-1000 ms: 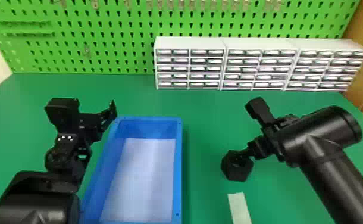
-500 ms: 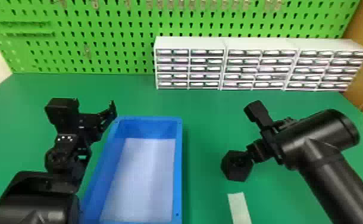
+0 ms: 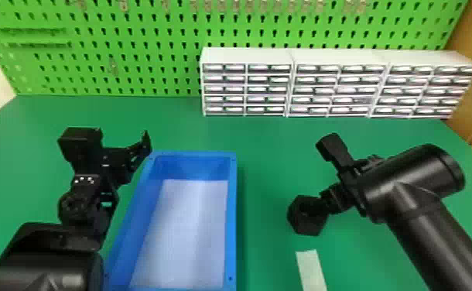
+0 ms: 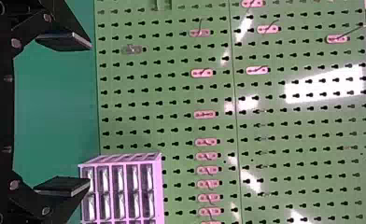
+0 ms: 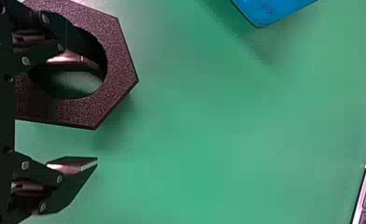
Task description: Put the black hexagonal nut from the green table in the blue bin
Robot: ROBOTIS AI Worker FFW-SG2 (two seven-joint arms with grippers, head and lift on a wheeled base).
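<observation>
Nut (image 3: 316, 226) first, from where I sit at the controls: it lies on the green table (image 3: 266, 154), to the right of the blue bin (image 3: 232, 216) and well apart from it. It is black and six-sided with a broad round hole, its grainy face catching a reddish sheen in my right wrist view.

My right gripper (image 3: 326, 205) is at the nut with its fingers spread. The wrist view puts one finger over the hole, though I cannot tell whether its tip dips inside; the other finger (image 5: 80, 164) stands off beyond the nut's outer edge, table between them. That arm slants in from the lower right, bent at a thick black joint (image 3: 413, 182), with its gripper pointing inward and down.

Near the nut, a whitish strip (image 3: 311, 271) lies closer to me. The bin is a long rectangle with blue walls and a pale floor. Parked by its far left corner is my left gripper (image 3: 140, 149), with its fingers wide apart.

Along the back stand three white cabinets (image 3: 247, 56) of small drawers, stacked five high in two columns each, with pale shapes in their fronts. Behind them rises the green pegboard (image 3: 138, 31), fitted with metal hooks.
</observation>
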